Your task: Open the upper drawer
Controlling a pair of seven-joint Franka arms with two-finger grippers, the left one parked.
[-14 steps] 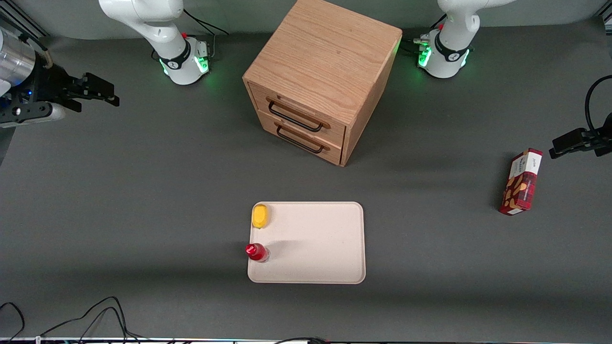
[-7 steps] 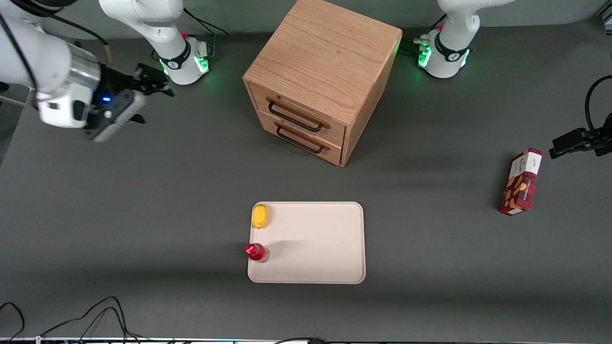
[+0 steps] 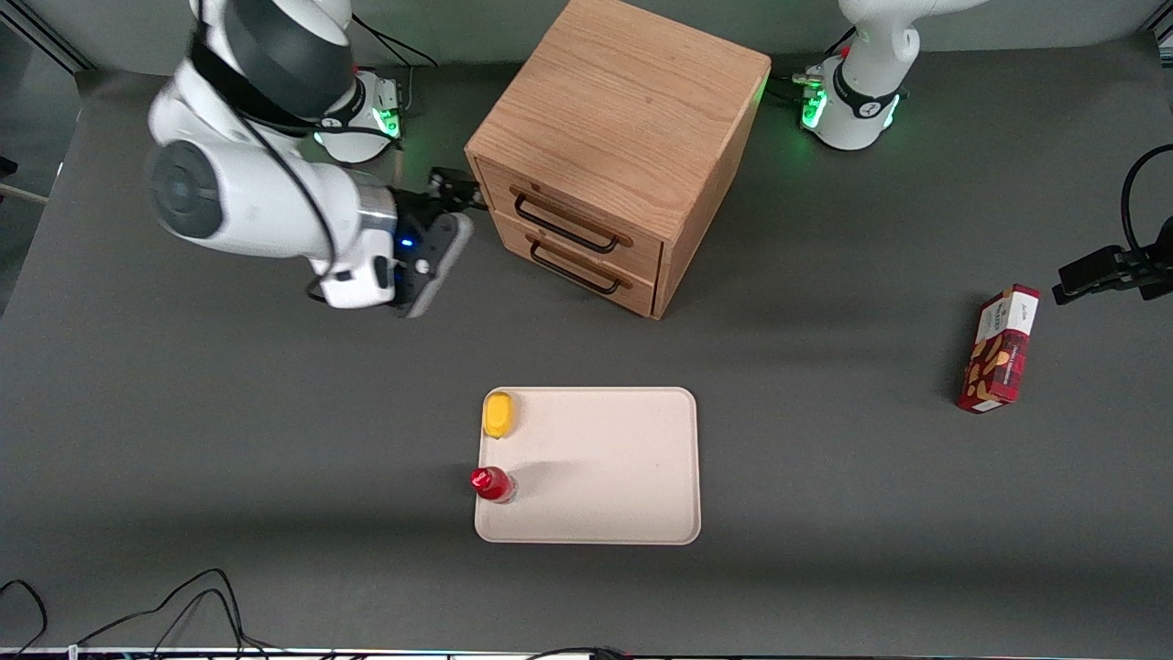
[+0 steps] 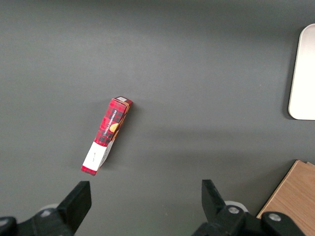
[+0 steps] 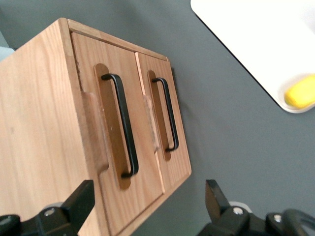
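Gripper (image 3: 455, 191) hangs just beside wooden cabinet (image 3: 623, 101), at corner toward working arm's end, level with upper drawer (image 3: 573, 220); our fingers (image 5: 81, 201) spread apart, holding nothing. Upper drawer (image 5: 106, 132) looks shut, flush with cabinet front, black bar handle (image 5: 125, 125) untouched. Lower drawer (image 3: 577, 268) shut beneath it. We see tray (image 3: 641, 513) nearer front camera, carrying yellow object (image 3: 498, 414) and red-capped bottle (image 3: 492, 483).
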